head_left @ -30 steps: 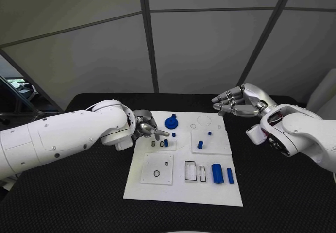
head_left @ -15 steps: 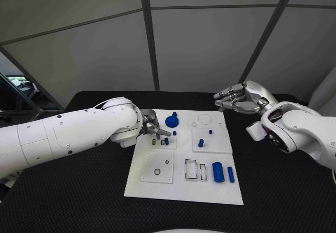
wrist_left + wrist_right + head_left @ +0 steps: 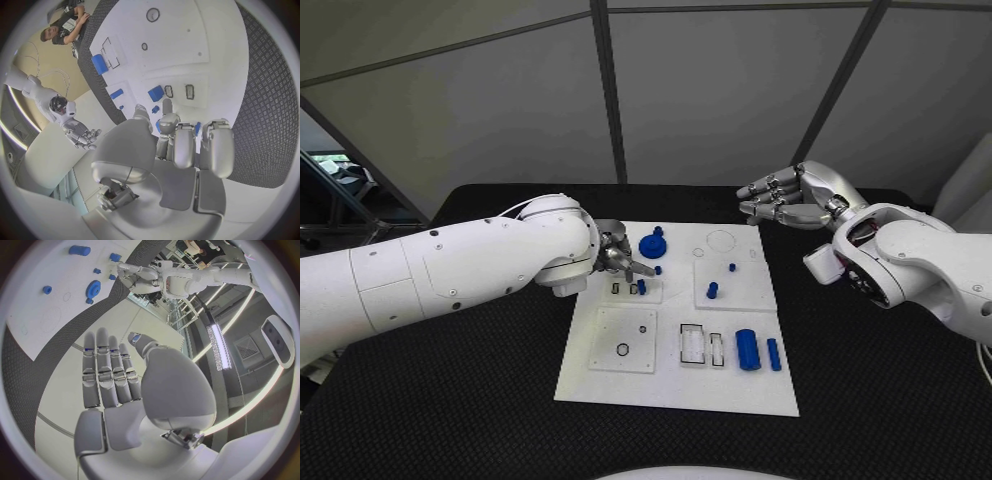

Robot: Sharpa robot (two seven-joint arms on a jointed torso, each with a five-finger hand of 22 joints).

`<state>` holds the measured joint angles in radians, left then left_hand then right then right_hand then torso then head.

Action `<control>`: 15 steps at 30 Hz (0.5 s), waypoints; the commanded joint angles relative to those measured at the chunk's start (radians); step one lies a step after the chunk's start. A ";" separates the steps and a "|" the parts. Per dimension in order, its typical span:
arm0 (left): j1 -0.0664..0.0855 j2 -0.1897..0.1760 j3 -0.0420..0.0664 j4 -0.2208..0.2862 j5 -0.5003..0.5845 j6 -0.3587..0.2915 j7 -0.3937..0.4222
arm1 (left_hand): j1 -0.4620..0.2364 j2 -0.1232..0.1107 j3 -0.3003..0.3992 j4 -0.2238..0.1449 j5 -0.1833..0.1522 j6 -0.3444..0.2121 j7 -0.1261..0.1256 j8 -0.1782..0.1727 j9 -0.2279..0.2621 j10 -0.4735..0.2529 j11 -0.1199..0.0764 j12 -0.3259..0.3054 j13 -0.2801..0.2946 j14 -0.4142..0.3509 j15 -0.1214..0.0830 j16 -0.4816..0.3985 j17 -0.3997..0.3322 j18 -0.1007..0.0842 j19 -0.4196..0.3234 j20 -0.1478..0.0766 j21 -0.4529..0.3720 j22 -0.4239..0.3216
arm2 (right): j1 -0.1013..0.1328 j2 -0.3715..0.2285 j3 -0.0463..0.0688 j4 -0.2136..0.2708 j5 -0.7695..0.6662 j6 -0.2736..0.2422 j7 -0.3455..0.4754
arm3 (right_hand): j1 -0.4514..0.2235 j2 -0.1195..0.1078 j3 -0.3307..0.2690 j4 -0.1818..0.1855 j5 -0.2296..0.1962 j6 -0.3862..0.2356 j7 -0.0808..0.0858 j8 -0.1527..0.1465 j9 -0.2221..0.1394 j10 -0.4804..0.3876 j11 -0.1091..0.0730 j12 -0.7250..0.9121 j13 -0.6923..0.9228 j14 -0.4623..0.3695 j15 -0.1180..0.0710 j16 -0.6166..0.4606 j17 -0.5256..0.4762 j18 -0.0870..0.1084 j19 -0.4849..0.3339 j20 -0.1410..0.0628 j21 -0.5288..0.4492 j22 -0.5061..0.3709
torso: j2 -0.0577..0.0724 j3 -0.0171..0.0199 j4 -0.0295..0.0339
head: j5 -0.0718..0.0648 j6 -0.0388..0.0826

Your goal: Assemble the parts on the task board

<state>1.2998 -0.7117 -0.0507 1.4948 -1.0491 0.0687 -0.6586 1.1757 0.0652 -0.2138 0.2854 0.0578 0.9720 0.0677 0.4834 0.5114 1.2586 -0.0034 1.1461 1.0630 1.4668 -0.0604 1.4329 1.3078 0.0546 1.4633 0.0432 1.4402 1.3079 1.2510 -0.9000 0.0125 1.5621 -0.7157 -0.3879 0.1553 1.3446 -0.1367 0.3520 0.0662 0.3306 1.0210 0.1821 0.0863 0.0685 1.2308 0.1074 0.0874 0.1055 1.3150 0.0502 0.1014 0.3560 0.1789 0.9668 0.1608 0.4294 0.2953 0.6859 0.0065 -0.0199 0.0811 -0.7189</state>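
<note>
Head view: black table (image 3: 473,400), grey wall panels (image 3: 488,110), right hand (image 3: 788,203) empty, left hand (image 3: 616,262) perhaps pinching.

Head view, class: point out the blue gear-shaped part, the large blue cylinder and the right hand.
blue gear-shaped part (image 3: 653,248), head view, on its round disc.
large blue cylinder (image 3: 747,350), head view, on the middle of its side.
right hand (image 3: 785,200), head view, on the middle of the hand.

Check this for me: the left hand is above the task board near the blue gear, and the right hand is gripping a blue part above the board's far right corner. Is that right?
Not quite. The right hand grips nothing: the right wrist view shows its fingers straight and apart, with no part in them. The rest holds: in the head view the left hand is above the task board near the blue gear.
</note>
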 commanded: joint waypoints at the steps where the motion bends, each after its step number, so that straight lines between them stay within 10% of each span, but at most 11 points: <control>1: 0.002 0.005 0.000 -0.004 -0.012 0.036 -0.006 | 0.004 0.006 0.001 -0.005 -0.004 -0.009 0.000 0.006 0.003 0.009 -0.001 0.005 0.001 0.058 -0.007 -0.007 0.108 -0.013 0.031 -0.004 0.006 0.042 | 0.003 0.002 0.001 -0.002 -0.003 -0.002 -0.001 | -0.007 -0.002 0.000 -0.003 0.003 -0.001 0.005 -0.005 -0.001 0.001 0.006 -0.005 -0.001 -0.002 0.007 -0.005 -0.001 0.003 -0.001 0.009 -0.004 -0.001 | 0.001 0.0005 -0.0006 | -0.001 -0.002; 15: 0.002 0.017 0.000 -0.016 -0.012 0.089 -0.017 | 0.022 0.014 0.016 -0.011 -0.004 -0.019 -0.001 0.016 0.019 0.011 -0.001 0.009 0.006 0.058 -0.007 -0.007 0.109 -0.014 0.033 -0.005 0.011 0.050 | 0.003 0.008 0.001 -0.005 -0.004 0.004 -0.007 | -0.010 0.001 0.000 -0.001 0.010 -0.001 0.006 -0.006 -0.001 0.002 0.007 -0.007 -0.004 -0.001 0.008 -0.009 -0.003 0.003 0.000 0.010 -0.008 -0.003 | 0.000 -0.0002 0.0015 | -0.003 -0.009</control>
<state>1.3006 -0.6963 -0.0508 1.4800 -1.0509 0.1241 -0.6648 1.1884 0.0779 -0.2027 0.2742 0.0578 0.9629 0.0661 0.4963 0.5296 1.2621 -0.0068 1.1505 1.0679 1.4668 -0.0604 1.4289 1.3078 0.0545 1.4632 0.0432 1.4450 1.3078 1.2510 -0.8933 0.0125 1.5573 -0.7173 -0.3872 0.1473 1.3446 -0.1366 0.3520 0.0662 0.3348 1.0210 0.1821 0.0863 0.0685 1.2309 0.1073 0.0875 0.1026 1.3150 0.0501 0.0952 0.3539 0.1789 0.9707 0.1646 0.4249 0.2928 0.6859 0.0065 -0.0192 0.0777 -0.7281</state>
